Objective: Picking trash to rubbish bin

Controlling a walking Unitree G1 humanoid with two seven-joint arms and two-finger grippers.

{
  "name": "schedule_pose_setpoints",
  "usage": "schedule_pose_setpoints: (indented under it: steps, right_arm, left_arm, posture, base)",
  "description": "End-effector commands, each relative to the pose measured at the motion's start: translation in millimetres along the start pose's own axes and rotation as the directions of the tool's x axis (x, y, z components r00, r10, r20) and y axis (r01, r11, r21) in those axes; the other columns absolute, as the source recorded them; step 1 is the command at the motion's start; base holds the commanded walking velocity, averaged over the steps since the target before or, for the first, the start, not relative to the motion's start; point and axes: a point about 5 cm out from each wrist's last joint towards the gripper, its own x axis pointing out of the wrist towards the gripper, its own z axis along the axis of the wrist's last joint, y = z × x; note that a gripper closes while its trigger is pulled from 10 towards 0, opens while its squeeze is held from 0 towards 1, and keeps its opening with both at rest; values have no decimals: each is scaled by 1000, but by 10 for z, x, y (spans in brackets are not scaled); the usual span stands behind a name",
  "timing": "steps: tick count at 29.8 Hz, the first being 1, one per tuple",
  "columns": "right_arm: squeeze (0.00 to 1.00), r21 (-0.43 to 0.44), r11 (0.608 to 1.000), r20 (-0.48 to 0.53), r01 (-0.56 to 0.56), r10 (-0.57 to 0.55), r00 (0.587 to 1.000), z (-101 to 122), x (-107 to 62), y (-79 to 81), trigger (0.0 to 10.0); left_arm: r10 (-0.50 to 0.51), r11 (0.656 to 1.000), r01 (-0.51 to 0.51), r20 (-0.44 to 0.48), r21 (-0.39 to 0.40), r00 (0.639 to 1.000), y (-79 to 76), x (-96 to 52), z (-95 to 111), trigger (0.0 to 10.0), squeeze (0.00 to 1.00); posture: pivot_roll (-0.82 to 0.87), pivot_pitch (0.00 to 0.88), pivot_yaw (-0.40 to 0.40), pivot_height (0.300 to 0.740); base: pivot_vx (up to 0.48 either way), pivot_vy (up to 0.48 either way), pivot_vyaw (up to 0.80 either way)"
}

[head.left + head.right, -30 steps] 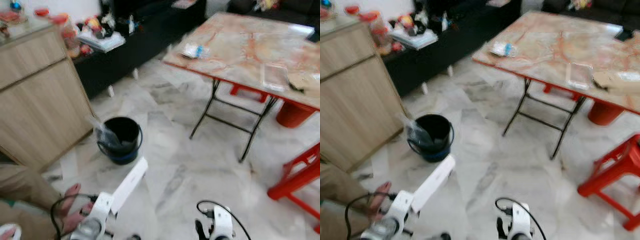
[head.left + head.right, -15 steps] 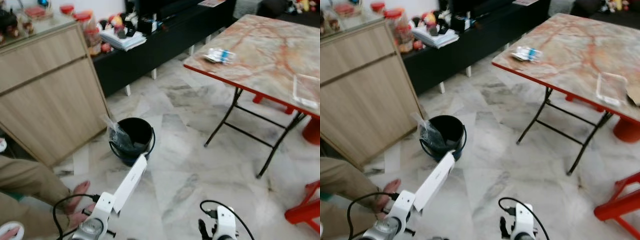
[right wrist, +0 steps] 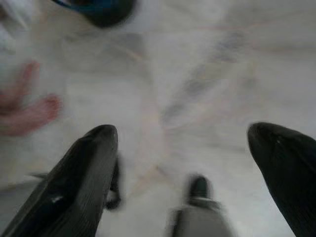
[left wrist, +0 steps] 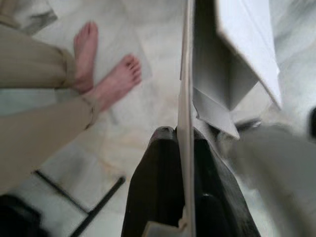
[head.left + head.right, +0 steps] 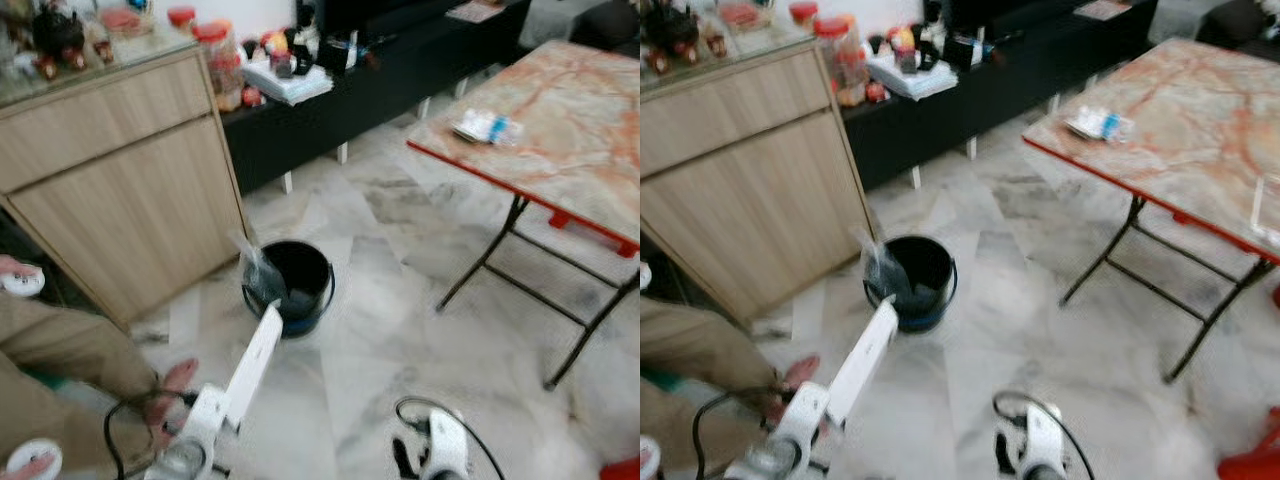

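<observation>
Open white cardboard box is clamped between the left gripper (image 4: 183, 163) fingers — the black bin (image 5: 291, 284) stands just beyond its far end; the right gripper (image 3: 185, 163) is spread wide.

Silver-white arms, looping black cables, 2 black ribbed fingers (image 3: 84, 177) each.

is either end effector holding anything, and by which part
The left end effector clamps an open white cardboard box by its near edge. The right end effector is open, holding nothing.
</observation>
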Motion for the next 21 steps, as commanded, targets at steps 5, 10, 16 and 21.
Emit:
schedule_pose_setpoints:
  steps: [5, 10, 16, 21]
  right_arm:
    - [0, 13, 999, -18, 33, -33, 999, -65, -31, -106, 10000]
    - [0, 23, 999, -12, 35, -34, 999, -53, -29, -111, 10000]
    - [0, 25, 999, -11, 33, -33, 999, -47, -27, -109, 10000]
    - [0, 28, 999, -7, 33, -32, 999, -36, -24, -107, 10000]
  left_arm:
    - [-2, 1000, 2, 21, -10, 1000, -19, 10, 64, 10000, 0]
    - [-3, 1000, 3, 21, -10, 1000, -22, 10, 66, 10000, 0]
    - [-3, 1000, 3, 22, -11, 1000, -24, 11, 69, 10000, 0]
    - [-3, 1000, 3, 22, -13, 1000, -26, 11, 73, 10000, 0]
  posture:
    - [107, 118, 15, 740]
    - [107, 118, 15, 740]
    - [108, 117, 13, 740]
    - [107, 116, 13, 740]
  base:
    - [274, 0, 0]
    - [275, 0, 0]
    - [273, 0, 0]
    - [272, 0, 0]
